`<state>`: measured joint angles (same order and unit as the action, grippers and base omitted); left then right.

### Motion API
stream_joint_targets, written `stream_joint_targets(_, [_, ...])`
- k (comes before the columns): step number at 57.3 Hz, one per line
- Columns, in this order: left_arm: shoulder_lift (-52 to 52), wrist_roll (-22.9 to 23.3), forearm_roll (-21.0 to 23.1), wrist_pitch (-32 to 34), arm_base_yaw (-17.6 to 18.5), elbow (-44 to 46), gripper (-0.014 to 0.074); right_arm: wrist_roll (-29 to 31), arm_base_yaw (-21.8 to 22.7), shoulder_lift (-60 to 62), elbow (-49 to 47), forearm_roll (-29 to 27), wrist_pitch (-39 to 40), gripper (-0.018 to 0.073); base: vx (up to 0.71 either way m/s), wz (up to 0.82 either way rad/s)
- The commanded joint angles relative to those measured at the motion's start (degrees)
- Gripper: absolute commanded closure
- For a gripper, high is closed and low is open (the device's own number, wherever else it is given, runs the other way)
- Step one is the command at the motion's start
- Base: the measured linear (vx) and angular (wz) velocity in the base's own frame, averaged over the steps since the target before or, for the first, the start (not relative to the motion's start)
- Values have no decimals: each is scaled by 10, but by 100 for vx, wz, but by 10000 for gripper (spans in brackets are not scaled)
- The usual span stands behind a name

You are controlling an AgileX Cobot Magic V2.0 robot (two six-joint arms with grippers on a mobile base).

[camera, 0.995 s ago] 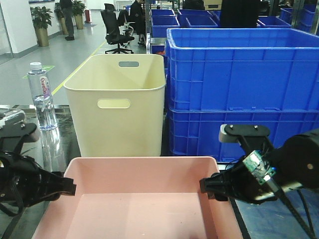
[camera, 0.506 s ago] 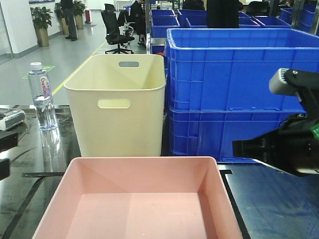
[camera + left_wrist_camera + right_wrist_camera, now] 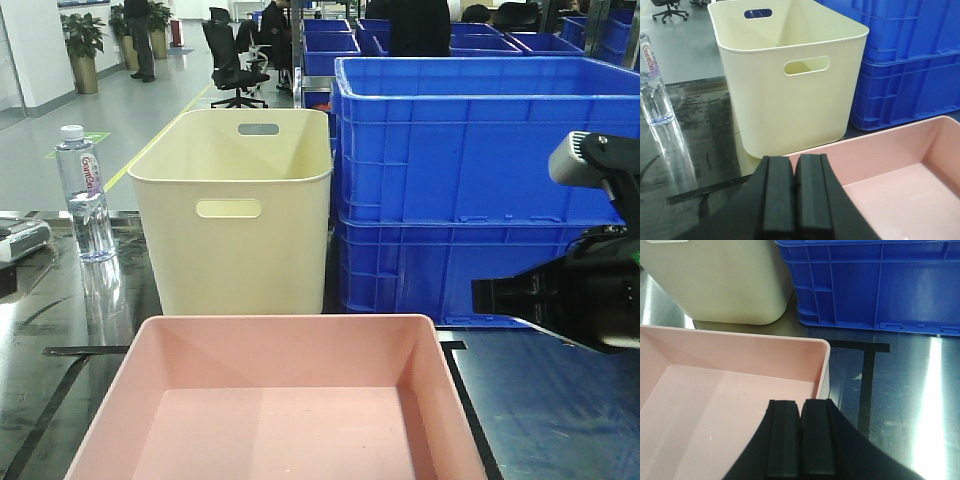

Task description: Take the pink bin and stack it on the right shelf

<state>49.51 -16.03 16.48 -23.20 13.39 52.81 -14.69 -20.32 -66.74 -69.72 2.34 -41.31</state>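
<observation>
The pink bin sits empty on the dark glossy shelf, which is marked with black tape lines, at the front centre. My right gripper is shut and empty, hanging to the right of the bin and apart from it. In the right wrist view it hovers over the bin's right rim. My left gripper is shut and empty, to the left of the bin. It is almost out of the front view.
A tall cream bin with handle slots stands just behind the pink bin. Stacked blue crates stand at the back right. A water bottle stands at the back left. Black tape crosses the shelf beside the bin.
Both grippers have drawn away from the pink bin's side rims. The right one moved right and up, and the left one moved left and up, nearly out of the front view. The bin has not moved.
</observation>
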Motion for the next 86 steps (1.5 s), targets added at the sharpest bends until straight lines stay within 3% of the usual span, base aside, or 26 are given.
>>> stream_joint_targets(1, [-23, 1, -30, 81, -1, -26, 604, 4, 4, 13, -19, 7, 43, 572, 0, 0])
stream_joint_targets(9, [-130, 61, -94, 175, -15, -178, 601, 4, 4, 13, -19, 7, 43, 572, 0, 0])
stream_joint_targets(17, [-256, 145, -138, 187, -61, -310, 599, 4, 4, 13, -19, 7, 42, 572, 0, 0])
stream_joint_targets(27, [-412, 151, -138, 188, -111, -447, 598, 4, 4, 13, -19, 7, 42, 572, 0, 0])
stream_joint_targets(37, [-515, 152, -136, 215, -123, -555, 598, 4, 4, 12, -19, 7, 43, 572, 0, 0])
stream_joint_targets(47, [-498, 151, -136, 168, -123, -547, 598, 4, 4, 13, -19, 7, 42, 572, 0, 0])
stream_joint_targets(77, [-498, 151, -136, 165, -123, -547, 598, 4, 4, 13, -19, 8, 43, 571, 0, 0])
stream_joint_targets(83, [-498, 151, -136, 165, -123, -547, 598, 15, 12, 42, 21, 71, 73, 571, 0, 0])
stream_joint_targets(86, [-498, 151, -136, 165, -123, -547, 598, 15, 28, 88, 75, 71, 121, 571, 0, 0])
